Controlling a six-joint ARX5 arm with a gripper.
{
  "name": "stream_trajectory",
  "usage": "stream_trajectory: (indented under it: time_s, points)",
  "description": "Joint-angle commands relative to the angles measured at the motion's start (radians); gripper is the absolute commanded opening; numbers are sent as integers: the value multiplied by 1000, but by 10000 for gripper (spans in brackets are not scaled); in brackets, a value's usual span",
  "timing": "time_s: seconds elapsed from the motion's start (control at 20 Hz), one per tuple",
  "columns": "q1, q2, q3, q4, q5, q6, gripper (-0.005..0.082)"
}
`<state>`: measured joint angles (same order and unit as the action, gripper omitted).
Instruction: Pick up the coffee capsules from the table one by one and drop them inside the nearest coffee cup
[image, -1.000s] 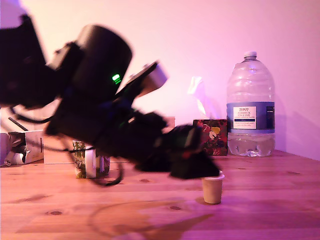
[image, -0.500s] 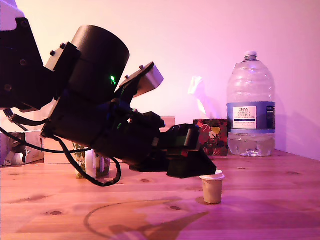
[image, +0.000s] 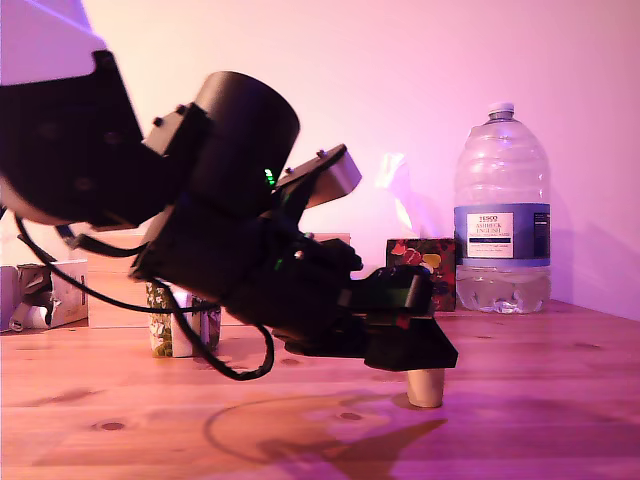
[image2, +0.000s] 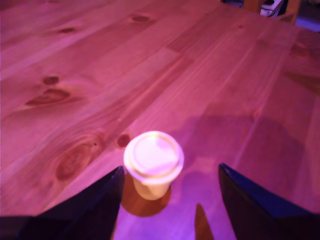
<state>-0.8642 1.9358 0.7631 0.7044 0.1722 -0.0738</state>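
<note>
As no capsule is yet held, the task is judged barely begun. Item: one coffee capsule (image2: 153, 165), cream, upright on the table (image2: 75, 75), wide rim uppermost, standing between the spread fingers and nearer one of them. Item: gripper (image2: 170, 197), jaws parted wide, nothing grasped, poised low over the capsule. Item: coffee cup (image: 170, 322), leafy print, partly hidden behind the arm at the exterior view's left, well apart from the capsule. Outstanding: closing, lifting, carrying, release into the cup.
</note>
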Motion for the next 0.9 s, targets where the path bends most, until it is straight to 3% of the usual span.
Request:
stream_trajectory:
  time_s: [0.0, 0.2, 0.55, 0.85]
  points:
    - [-6, 61, 25, -5, -5, -5, 534]
    - [-8, 97, 90, -100, -18, -5, 534]
    - [-9, 133, 125, -118, -24, -4, 528]
    - [-9, 133, 129, -144, -35, -2, 292]
